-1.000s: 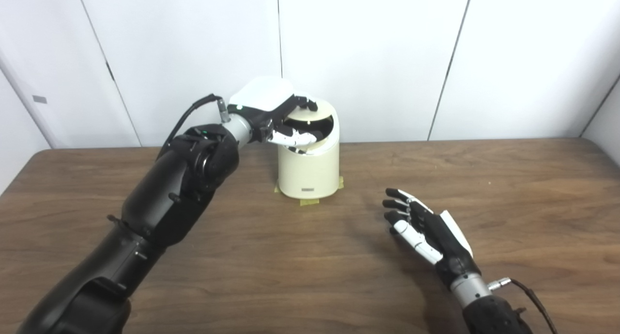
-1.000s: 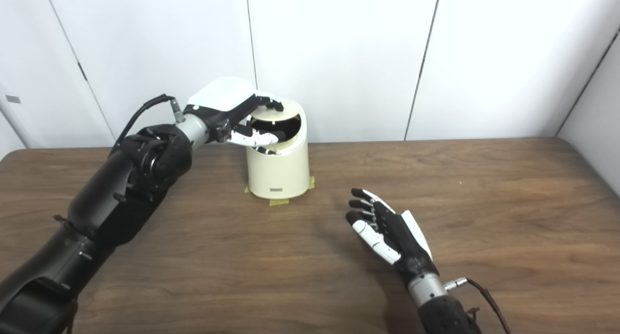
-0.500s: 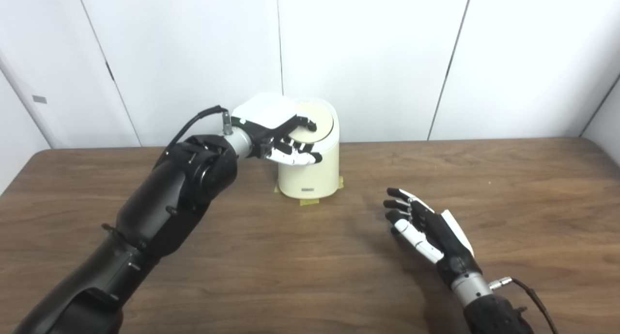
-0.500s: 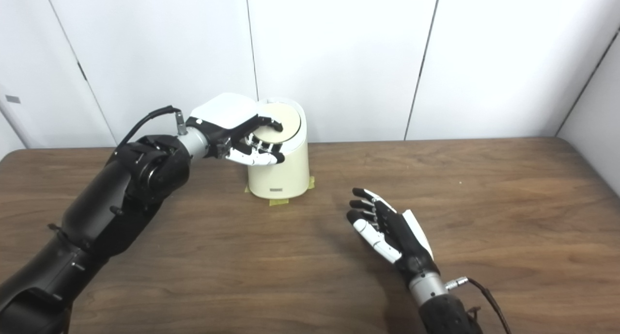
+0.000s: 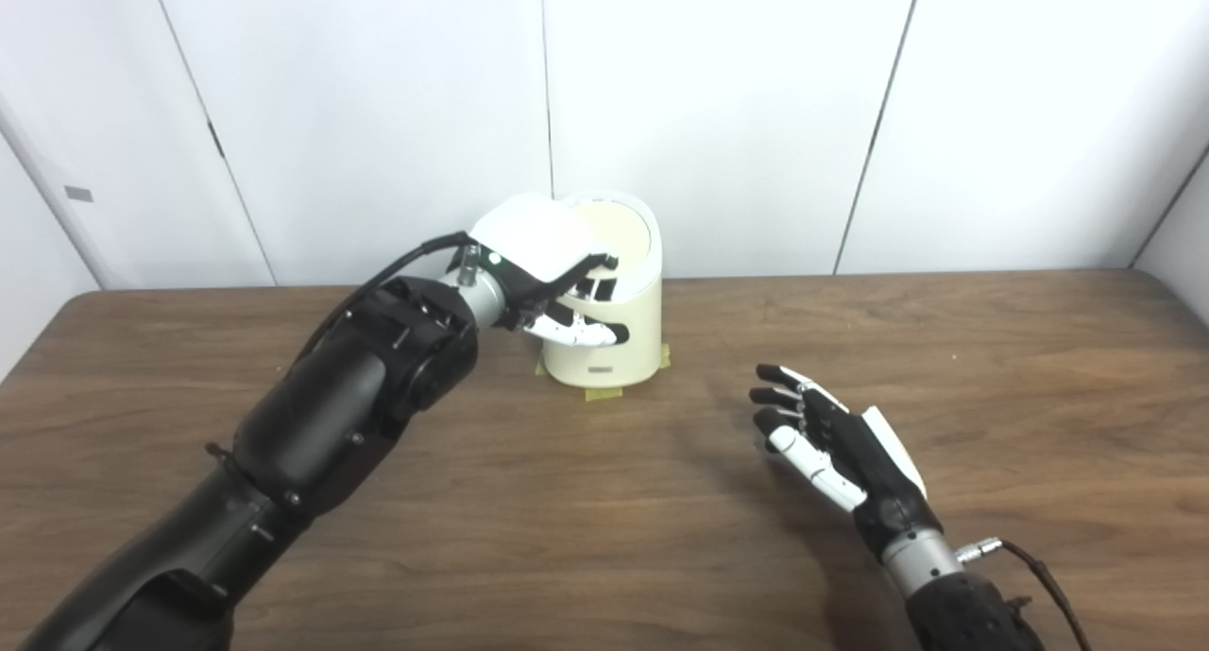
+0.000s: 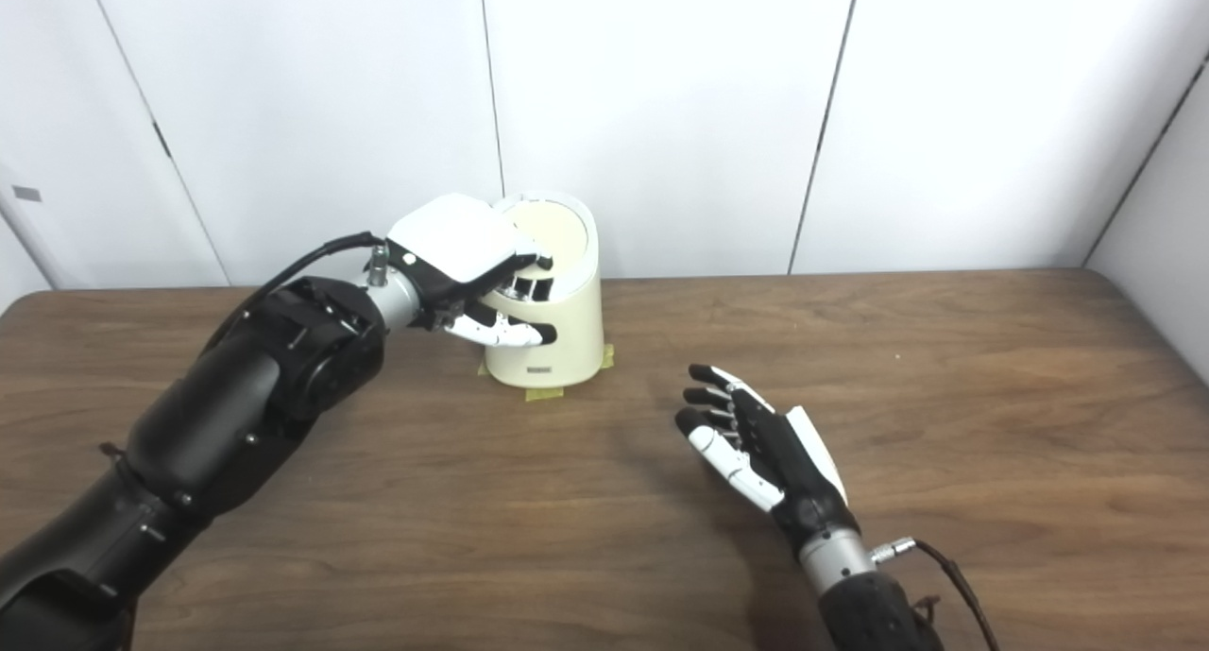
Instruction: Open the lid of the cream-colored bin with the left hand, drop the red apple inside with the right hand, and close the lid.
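Note:
The cream-colored bin (image 5: 619, 349) stands at the back middle of the table, and its round lid (image 5: 625, 228) lies flat and closed on top. My left hand (image 5: 546, 271) is at the bin's upper front-left. Its fingers (image 5: 597, 287) are bent and apart against the rim, the thumb lies across the bin's side, and it holds nothing. My right hand (image 5: 836, 443) is open and empty, low over the table to the right and in front of the bin, palm facing left. No red apple is in view.
Yellow tape pieces (image 5: 598, 393) mark the bin's base on the brown wooden table (image 5: 567, 519). White wall panels (image 5: 737, 112) stand right behind the bin. A cable (image 5: 1034, 566) hangs from my right wrist.
The lid, held up and open a second ago, has come down flat and closed. My left hand has slid down off the lid to the bin's front-left rim. The right hand has barely moved.

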You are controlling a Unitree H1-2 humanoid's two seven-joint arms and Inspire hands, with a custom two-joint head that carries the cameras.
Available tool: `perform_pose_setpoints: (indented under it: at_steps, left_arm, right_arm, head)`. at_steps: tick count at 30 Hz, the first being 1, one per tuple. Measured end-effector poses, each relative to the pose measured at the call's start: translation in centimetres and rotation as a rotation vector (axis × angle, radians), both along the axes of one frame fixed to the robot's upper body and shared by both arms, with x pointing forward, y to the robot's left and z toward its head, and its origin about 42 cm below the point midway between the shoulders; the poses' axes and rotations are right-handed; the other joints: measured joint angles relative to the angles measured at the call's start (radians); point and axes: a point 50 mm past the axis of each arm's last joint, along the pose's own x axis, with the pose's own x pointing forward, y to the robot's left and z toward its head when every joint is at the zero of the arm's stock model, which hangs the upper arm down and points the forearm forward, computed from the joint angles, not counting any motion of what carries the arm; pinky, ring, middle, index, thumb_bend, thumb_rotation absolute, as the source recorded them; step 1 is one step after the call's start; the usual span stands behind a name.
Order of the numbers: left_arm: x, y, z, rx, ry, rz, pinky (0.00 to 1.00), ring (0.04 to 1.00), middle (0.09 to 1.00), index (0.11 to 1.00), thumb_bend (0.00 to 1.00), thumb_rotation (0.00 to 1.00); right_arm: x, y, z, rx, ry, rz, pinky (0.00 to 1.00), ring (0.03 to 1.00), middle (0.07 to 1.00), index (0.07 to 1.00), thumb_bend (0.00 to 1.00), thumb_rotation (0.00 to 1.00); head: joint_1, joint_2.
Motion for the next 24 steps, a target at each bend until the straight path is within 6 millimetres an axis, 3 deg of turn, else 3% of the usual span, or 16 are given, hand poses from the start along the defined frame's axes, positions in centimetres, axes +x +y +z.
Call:
perform_pose_setpoints:
  at_steps: [14, 16, 19, 21, 24]
  left_arm:
    - [-0.2, -0.3, 0.1, 0.030, -0.010, -0.025, 0.89, 0.887, 0.849, 0.823, 0.58, 0.87]
    - [-0.2, -0.1, 0.3, -0.001, 0.005, -0.024, 0.88, 0.874, 0.841, 0.814, 0.56, 0.80]
    - [-1.1, 0.6, 0.5, -0.078, 0.027, -0.036, 0.78, 0.828, 0.811, 0.789, 0.53, 0.62]
    - [-1.9, 1.1, 0.2, -0.150, 0.044, -0.043, 0.76, 0.825, 0.811, 0.786, 0.52, 0.56]
    - [-3.3, 1.3, -0.1, -0.233, 0.047, -0.060, 0.72, 0.822, 0.809, 0.784, 0.50, 0.55]
  right_arm:
    - [0.0, -0.1, -0.1, -0.013, 0.016, -0.013, 0.68, 0.773, 0.777, 0.850, 0.51, 0.79]
    - [0.0, -0.1, -0.1, -0.021, 0.017, -0.013, 0.68, 0.767, 0.773, 0.843, 0.50, 0.78]
    - [0.1, -0.3, 0.0, -0.033, 0.016, -0.013, 0.67, 0.757, 0.771, 0.832, 0.50, 0.76]
    - [0.1, -0.4, 0.0, -0.039, 0.018, -0.014, 0.66, 0.751, 0.767, 0.827, 0.51, 0.75]
    - [0.1, -0.4, 0.0, -0.040, 0.020, -0.014, 0.66, 0.750, 0.767, 0.825, 0.51, 0.75]
  head:
    - [-0.009, 0.012]
    - [-0.014, 0.014]
    - [-0.018, 0.017]
    - [-0.018, 0.018]
    - [-0.018, 0.018]
